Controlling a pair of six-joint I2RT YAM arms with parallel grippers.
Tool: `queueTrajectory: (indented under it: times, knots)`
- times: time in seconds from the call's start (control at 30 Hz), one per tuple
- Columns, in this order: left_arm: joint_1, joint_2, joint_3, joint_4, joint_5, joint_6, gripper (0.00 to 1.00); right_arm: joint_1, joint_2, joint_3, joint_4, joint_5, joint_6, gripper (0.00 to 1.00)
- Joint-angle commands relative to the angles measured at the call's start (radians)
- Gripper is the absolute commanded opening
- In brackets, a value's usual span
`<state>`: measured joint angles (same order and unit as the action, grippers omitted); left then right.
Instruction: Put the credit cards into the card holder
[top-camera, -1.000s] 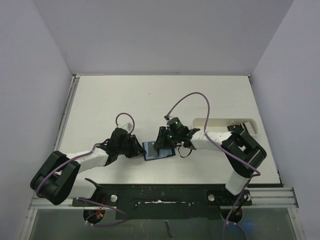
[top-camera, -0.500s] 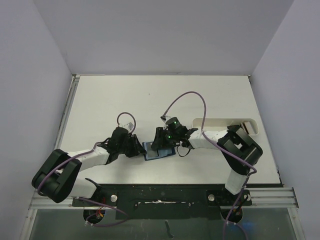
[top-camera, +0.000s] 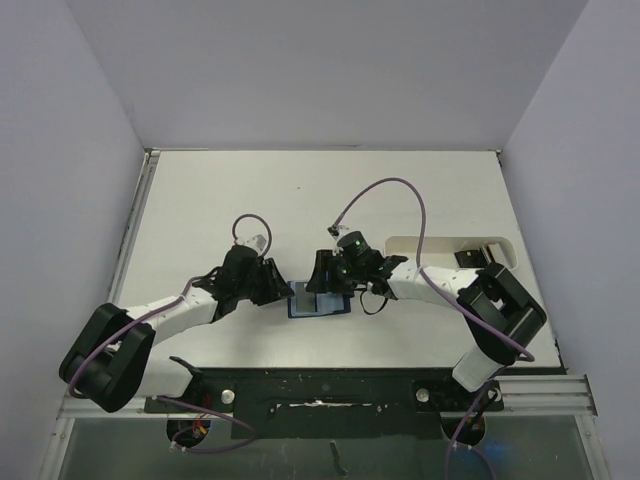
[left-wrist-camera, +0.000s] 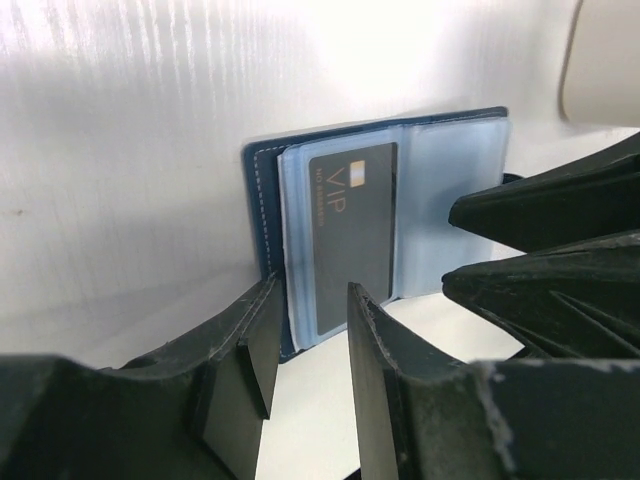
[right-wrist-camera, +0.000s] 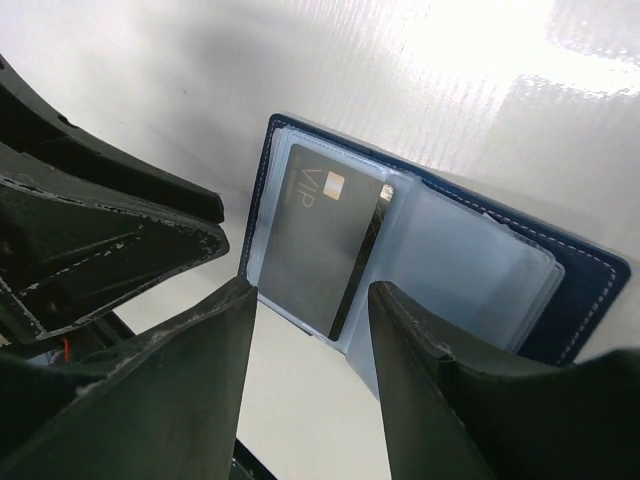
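Observation:
The card holder (top-camera: 318, 303) lies open on the table, navy outside with light blue pockets. A dark grey credit card (left-wrist-camera: 350, 230) marked VIP sits in one pocket (right-wrist-camera: 325, 240). My left gripper (top-camera: 283, 290) is at the holder's left edge, open, with that edge showing between its fingertips (left-wrist-camera: 312, 300). From the far side my right gripper (top-camera: 322, 283) hovers over the holder (right-wrist-camera: 470, 260), also open and empty (right-wrist-camera: 312, 300). The two grippers face each other across the holder. Another dark card (top-camera: 468, 258) and a tan one (top-camera: 493, 250) lie in the tray.
A long white oblong tray (top-camera: 430, 245) lies at the back right, behind the right arm. Purple cables loop above both wrists. The black base rail (top-camera: 320, 385) runs along the near edge. Grey walls close in the table.
Both grippers have widened their jaws and eased slightly back from the holder. The right arm's elbow has swung to the right. The holder stays in place, lying open.

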<state>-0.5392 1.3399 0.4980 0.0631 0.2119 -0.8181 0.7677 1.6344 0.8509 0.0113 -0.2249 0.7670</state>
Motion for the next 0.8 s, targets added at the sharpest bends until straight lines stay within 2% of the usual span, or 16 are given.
queueTrajectory:
  times: [0.0, 0.13, 0.33, 0.47, 0.77]
  knots:
    - [0.005, -0.053, 0.062, -0.014, -0.017, 0.005, 0.32, 0.004, -0.061, 0.003, -0.053, 0.079, -0.021, 0.50]
    - [0.002, -0.048, 0.073, 0.014, 0.009, -0.005, 0.32, 0.004, -0.081, 0.001, -0.079, 0.114, -0.026, 0.49]
    - [-0.005, -0.008, 0.059, 0.115, 0.099, -0.017, 0.32, 0.000, -0.120, 0.043, -0.216, 0.211, -0.037, 0.46]
    - [-0.009, 0.050, 0.048, 0.204, 0.178, -0.019, 0.32, -0.016, -0.187, 0.091, -0.302, 0.281, -0.114, 0.46]
    - [-0.030, 0.159, 0.077, 0.301, 0.253, -0.007, 0.32, -0.175, -0.202, 0.276, -0.496, 0.468, -0.279, 0.49]
